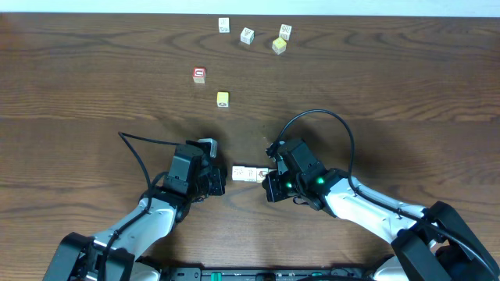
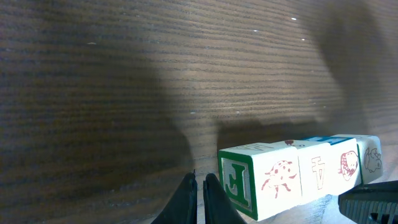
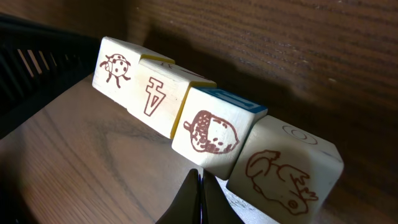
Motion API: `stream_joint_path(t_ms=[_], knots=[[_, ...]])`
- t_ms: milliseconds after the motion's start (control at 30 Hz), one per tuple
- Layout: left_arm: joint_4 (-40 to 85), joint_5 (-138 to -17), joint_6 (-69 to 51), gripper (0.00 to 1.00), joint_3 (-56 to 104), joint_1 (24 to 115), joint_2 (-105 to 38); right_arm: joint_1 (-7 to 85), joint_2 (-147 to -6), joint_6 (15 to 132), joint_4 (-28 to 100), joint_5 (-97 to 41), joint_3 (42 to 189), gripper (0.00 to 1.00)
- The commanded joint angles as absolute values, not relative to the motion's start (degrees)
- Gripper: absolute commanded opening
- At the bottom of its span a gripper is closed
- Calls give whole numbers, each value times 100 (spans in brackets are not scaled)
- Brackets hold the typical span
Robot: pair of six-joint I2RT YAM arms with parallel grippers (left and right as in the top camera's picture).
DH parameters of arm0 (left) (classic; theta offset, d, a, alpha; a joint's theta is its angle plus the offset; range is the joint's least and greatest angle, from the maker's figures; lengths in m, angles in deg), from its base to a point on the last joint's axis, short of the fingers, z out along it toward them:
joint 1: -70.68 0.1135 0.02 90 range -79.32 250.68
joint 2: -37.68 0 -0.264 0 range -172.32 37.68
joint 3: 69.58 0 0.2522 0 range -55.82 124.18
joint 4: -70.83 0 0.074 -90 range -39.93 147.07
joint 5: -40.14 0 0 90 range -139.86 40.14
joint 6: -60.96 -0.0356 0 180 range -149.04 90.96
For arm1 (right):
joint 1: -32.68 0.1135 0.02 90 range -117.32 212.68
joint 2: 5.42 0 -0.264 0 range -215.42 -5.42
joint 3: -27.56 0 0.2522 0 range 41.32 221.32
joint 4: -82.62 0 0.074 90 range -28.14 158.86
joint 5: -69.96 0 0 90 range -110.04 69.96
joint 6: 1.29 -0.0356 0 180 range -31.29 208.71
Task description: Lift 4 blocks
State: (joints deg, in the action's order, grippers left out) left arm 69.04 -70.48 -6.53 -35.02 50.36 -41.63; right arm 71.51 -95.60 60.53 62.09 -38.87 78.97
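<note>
Overhead shows the four blocks butted face to face in one short row between your two arms, low over the near part of the table, an arrangement that lets them be squeezed from the ends and raised as a single bar. Your left pincer is clenched on nothing just beside the letter-block end. The right pincer is likewise clenched empty at the opposite end, so each seems to serve as a blunt pusher; whether the row has left the table you cannot tell.
</note>
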Motion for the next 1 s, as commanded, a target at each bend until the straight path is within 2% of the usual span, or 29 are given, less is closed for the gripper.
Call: stream_joint_path(t_ms=[0,367,600,767,967], knots=[[6895,-6970,-645,7,-3491,5023,-4185,7179,-9610,6138,6146,-3902,7842,1],[6895,-6974,-645,7,-3491,5023,-4185,7177,-9594,5948,5630,-3963,7842,1],[6895,-6974,-645,7,-3491,5023,-4185,7179,-9026,5611,4729,-3264,7842,1],[6895,-6974,-645,7,-3491,5023,-4185,7177,-8228,5187,3873,-1935,7842,1],[6897,-6974,-645,7,-3491,5023,-4185,7162,-8075,5550,4277,-1640,7842,1]])
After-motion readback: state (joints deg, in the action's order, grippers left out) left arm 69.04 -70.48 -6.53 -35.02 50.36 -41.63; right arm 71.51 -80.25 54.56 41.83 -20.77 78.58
